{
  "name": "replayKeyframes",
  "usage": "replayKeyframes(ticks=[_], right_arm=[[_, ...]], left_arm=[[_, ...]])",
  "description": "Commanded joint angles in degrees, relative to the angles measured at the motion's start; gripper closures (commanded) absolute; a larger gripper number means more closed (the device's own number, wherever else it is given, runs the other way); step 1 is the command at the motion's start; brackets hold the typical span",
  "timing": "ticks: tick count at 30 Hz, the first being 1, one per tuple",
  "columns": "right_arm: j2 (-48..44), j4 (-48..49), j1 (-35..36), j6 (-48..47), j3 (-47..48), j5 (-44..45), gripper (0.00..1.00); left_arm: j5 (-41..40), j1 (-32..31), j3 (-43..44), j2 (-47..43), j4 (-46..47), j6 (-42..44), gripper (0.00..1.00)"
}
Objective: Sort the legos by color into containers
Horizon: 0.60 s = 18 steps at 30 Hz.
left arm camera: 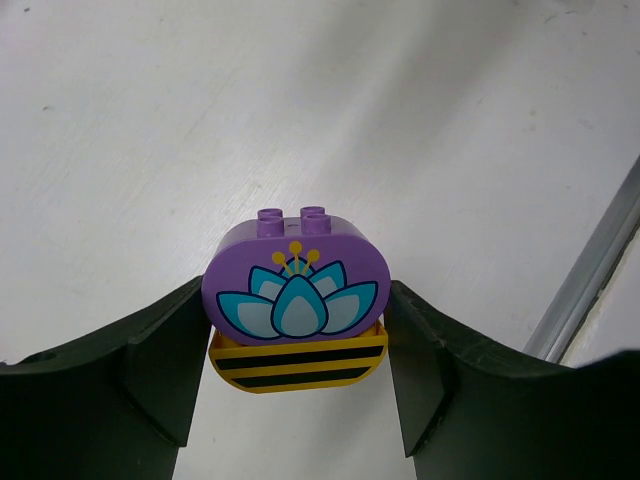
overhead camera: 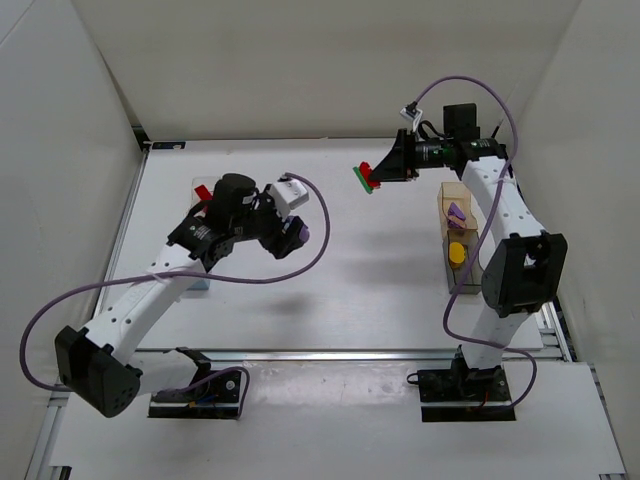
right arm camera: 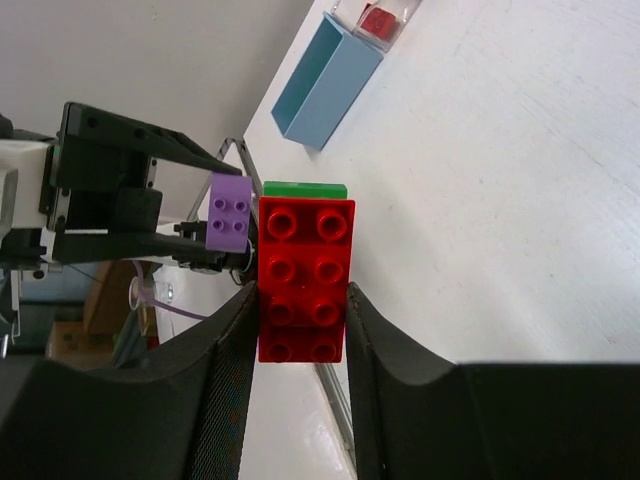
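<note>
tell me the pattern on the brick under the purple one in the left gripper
Yellow brick with black stripes, clearest in the left wrist view.

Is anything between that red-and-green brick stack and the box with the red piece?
Yes. Seen from above, the left arm, holding a purple-and-yellow stack, lies between the red-and-green stack and the clear box. Its gripper is well above the table.

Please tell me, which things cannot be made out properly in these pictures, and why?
- Light blue container: contents unseen; the left arm covers it in the top view, and the right wrist view is too oblique.
- Clear container: cut off by the top edge of the right wrist view.
- Green lego: the right wrist view shows one edge only; the red lego in the right pincer covers the rest.
</note>
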Motion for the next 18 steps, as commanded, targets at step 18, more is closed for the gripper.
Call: replayKeyframes(ticks=[18], right_arm=[[-0.5,-0.2,1.6,-1.8,-0.1,2.5,1.0]], left_arm=[[2.2,12.1,4.1,10.8,-3.9,-31.9,0.79]])
